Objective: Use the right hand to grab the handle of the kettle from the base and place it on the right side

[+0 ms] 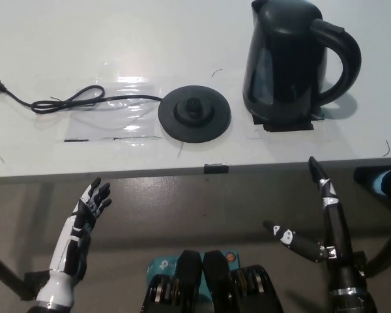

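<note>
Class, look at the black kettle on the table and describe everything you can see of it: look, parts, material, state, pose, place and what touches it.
The kettle is black and looks like glossy plastic, with a lid on top, a spout at the upper left and a large looped handle on its right. It stands upright at the table's right part, off the round base, which lies to its left. It rests on black tape marks. No hand touches it.

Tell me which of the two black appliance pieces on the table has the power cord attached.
The flat round black kettle base: the black cord runs left from it. The tall black kettle stands apart to its right, cordless.
</note>
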`<state>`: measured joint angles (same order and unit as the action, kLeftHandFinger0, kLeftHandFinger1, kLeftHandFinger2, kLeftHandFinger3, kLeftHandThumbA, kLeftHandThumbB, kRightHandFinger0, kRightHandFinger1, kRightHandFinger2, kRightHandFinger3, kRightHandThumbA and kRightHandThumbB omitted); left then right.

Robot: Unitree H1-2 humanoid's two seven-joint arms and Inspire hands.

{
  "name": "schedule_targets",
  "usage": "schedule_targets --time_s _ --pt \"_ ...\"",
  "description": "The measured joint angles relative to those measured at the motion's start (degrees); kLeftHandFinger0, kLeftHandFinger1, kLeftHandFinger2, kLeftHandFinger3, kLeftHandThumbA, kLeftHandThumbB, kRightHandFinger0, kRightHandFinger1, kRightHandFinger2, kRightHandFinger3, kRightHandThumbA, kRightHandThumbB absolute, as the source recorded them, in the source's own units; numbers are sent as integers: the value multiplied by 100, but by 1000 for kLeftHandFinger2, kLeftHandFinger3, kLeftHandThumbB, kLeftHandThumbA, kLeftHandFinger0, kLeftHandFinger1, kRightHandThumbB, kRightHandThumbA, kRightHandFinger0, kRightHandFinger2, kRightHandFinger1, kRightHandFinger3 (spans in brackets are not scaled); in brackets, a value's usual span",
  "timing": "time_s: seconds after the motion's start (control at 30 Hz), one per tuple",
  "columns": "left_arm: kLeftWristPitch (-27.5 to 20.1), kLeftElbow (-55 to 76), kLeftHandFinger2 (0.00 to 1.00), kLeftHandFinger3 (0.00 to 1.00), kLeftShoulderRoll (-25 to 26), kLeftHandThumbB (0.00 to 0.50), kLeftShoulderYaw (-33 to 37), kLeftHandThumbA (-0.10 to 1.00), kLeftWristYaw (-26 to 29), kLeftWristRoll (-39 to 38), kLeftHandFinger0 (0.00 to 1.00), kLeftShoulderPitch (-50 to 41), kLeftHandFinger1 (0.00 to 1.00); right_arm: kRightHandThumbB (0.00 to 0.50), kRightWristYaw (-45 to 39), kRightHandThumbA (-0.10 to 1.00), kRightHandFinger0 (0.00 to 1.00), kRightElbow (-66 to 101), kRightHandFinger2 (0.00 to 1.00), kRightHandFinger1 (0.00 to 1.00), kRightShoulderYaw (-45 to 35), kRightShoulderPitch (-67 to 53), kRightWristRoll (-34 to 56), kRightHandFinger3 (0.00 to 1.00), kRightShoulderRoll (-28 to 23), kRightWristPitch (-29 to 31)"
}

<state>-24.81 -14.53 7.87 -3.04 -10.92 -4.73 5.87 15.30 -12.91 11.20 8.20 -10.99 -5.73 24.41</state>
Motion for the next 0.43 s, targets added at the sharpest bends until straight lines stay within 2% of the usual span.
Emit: schedule_targets --time_s 0.27,0.43 --pt "-1 -11 1000 1000 10 500 -10 1000 2 46 1000 4 1000 261 -309 1000 1000 -51 1000 1000 -51 -6 213 1000 8 0" --pt "-1 -11 1000 1000 9 500 -6 1000 1 61 1000 -30 1000 268 -387 1000 1000 -52 1000 1000 -84 -100 248 1000 12 0"
